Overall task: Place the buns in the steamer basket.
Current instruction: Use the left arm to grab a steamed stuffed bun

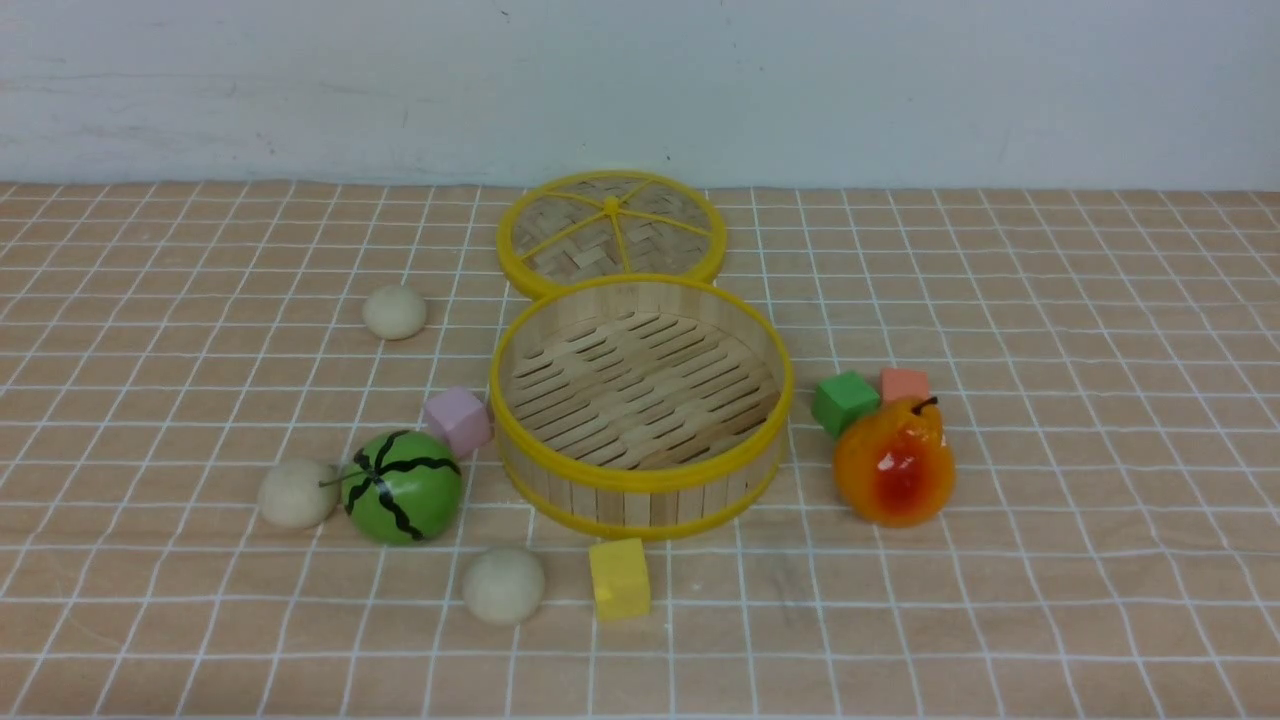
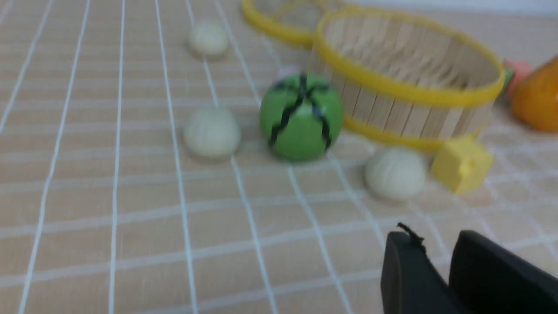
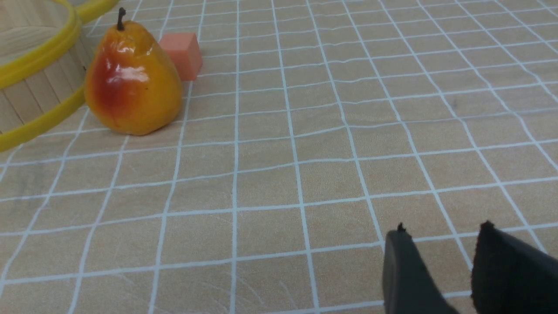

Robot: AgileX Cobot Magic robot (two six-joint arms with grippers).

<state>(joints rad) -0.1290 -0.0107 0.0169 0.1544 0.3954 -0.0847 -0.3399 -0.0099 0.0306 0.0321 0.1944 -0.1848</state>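
Three buns, cream-white, all outside the steamer basket [image 1: 642,478]: far bun [image 1: 395,312], alone to the left of the basket; middle bun [image 1: 298,494], just beside the watermelon toy [image 1: 402,488]; near bun [image 1: 503,586], between watermelon toy and yellow cube [image 1: 620,579]. Left gripper [image 2: 438,237]: fingers parted, nothing between. Right gripper [image 3: 444,229]: likewise parted and unladen. Likely faults: at the middle bun, a finger snagging on the melon's stem or rolling the melon aside, for want of room; at the near bun, a bump to the yellow cube from a wide approach; at any bun, a squirt from an off-centre pinch, owing to round, smooth sides; at the basket, a clipped rim from too low a carry.
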